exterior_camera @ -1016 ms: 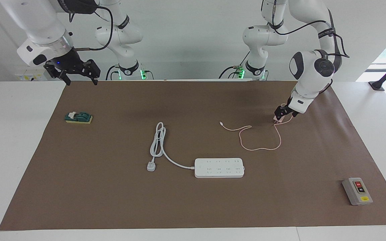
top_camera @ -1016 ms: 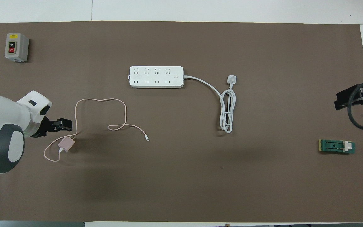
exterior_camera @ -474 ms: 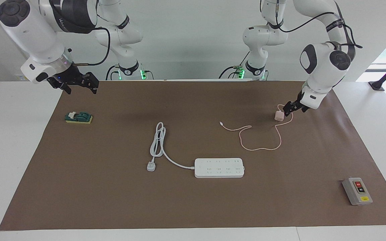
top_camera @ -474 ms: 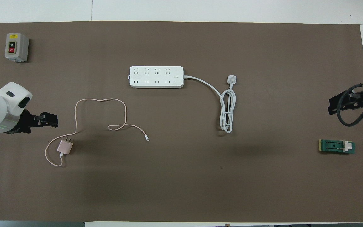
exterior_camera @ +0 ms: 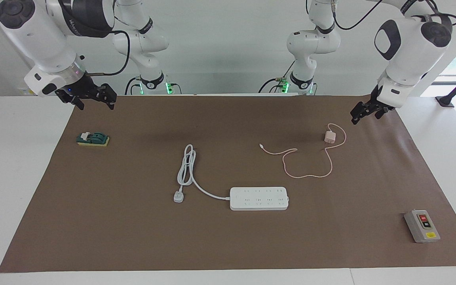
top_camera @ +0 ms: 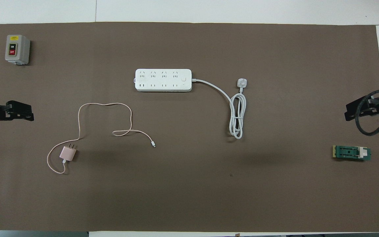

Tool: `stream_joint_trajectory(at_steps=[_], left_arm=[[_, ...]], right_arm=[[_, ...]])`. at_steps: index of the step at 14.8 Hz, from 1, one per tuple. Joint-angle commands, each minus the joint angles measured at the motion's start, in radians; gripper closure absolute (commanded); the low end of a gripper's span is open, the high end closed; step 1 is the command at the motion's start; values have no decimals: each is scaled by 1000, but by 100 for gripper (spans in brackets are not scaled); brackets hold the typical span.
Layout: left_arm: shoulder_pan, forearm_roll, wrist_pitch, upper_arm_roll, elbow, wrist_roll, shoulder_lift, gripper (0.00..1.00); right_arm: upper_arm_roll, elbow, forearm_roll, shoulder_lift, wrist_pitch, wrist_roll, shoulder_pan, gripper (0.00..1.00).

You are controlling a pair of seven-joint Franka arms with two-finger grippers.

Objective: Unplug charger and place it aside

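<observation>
The charger, a small pale pink cube, lies free on the brown mat toward the left arm's end, nearer to the robots than the power strip. Its thin pink cable curls loosely on the mat and ends unplugged. My left gripper hangs open and empty in the air over the mat's edge at the left arm's end, well apart from the charger. My right gripper waits open over the mat's edge at the right arm's end.
A white power strip with a coiled thick white cord lies mid-mat. A grey box with red and black buttons stands at the left arm's end. A small green switch sits at the right arm's end.
My left gripper let go of the charger, rose and drew away toward the left arm's end of the table. The charger stays on the mat. The right gripper barely shifted.
</observation>
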Motion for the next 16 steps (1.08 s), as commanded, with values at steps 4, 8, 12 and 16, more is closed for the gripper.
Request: stream_joint_trajectory(at_steps=[4, 8, 12, 16], left_arm=[[-2, -7, -48, -6, 131, 3, 42, 0], [-3, -21, -79, -7, 163, 4, 65, 0], [-5, -22, -103, -12, 158, 14, 59, 0], [-6, -42, -148, -15, 158, 120, 56, 0]], right_arm=[[4, -25, -15, -23, 12, -18, -4, 0], [6, -25, -15, -40, 13, -18, -3, 0], [6, -25, -15, -43, 12, -18, -3, 0], [6, -25, -15, -43, 13, -18, -3, 0]])
